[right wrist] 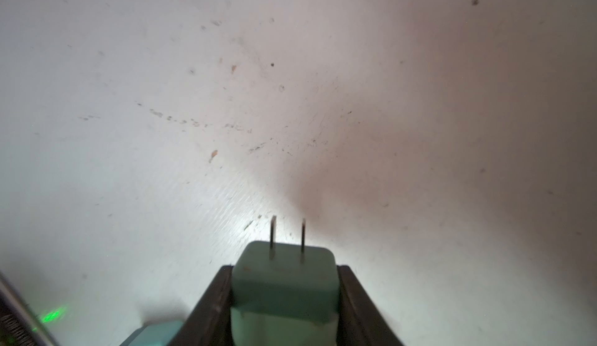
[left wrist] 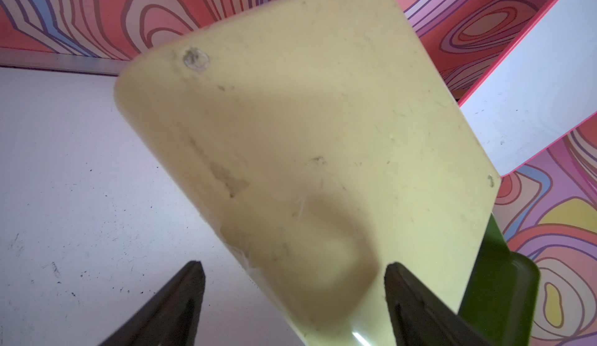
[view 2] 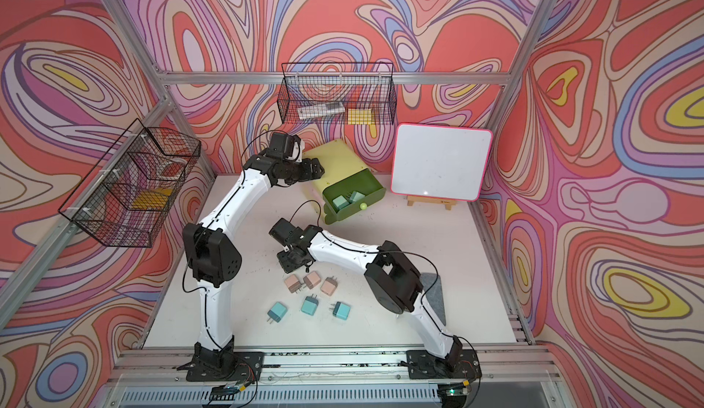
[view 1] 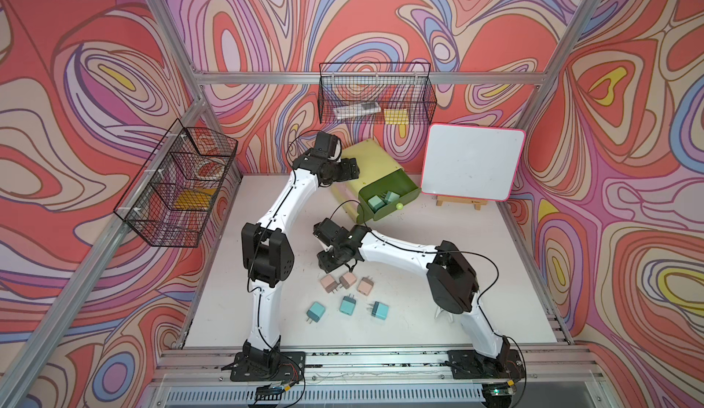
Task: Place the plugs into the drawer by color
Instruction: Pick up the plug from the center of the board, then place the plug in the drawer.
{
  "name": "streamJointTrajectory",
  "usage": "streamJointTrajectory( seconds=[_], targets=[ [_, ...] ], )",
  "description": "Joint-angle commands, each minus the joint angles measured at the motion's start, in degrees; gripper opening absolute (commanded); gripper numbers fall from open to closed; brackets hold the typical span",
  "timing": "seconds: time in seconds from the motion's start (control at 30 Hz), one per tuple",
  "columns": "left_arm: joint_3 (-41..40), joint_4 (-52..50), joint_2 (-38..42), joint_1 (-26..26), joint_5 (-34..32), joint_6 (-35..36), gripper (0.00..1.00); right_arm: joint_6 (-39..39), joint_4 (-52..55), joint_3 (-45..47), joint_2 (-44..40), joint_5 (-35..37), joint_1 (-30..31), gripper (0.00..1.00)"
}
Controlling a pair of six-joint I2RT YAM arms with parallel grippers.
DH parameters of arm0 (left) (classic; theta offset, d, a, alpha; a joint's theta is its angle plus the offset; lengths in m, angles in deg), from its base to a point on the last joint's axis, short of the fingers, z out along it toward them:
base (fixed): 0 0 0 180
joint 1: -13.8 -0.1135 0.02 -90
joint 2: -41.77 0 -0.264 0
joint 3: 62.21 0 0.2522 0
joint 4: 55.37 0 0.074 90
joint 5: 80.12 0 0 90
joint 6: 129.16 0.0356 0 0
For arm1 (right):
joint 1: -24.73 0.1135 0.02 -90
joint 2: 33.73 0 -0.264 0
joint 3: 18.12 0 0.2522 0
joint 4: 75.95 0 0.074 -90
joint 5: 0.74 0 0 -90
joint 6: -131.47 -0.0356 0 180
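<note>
Yellow-green plastic chest at the back of the pale bench in both top views, one dark green drawer pulled out, two sage plugs inside; three pink plugs, three teal plugs loose nearer the front. Left wrist: scuffed smooth chest panel, left fingers spread, holding nothing. Right wrist: right fingers clamped on rounded sage-green plug, metal prongs outward.

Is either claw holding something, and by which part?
The right gripper holds a sage green plug by two opposite sides, prongs pointing away. The left gripper, open, straddles the chest without clamping it.
</note>
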Motion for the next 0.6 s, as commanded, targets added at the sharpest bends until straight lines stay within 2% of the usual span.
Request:
streamJointTrajectory(
  seconds=[0.0, 0.2, 0.33, 0.57],
  targets=[
    [1.4, -0.7, 2.1, -0.4, 1.0, -0.4, 0.87, -0.7, -2.9, 3.5, -9.9, 3.1, 0.3, 0.36],
    [1.5, -0.8, 2.9, -0.4, 0.6, 0.1, 0.87, 2.9, 2.0, 7.3, -19.4, 9.4, -2.1, 0.34],
    [1.3, -0.9, 2.9, -0.3, 0.7, -0.1, 0.87, 8.9, 3.5, 6.9, -23.4, 8.5, -7.4, 0.34],
    [2.0, -0.9, 2.4, -0.3, 0.0, 0.3, 0.87, 20.9, 5.6, -3.6, -18.7, 11.0, -16.3, 0.32]
  ],
)
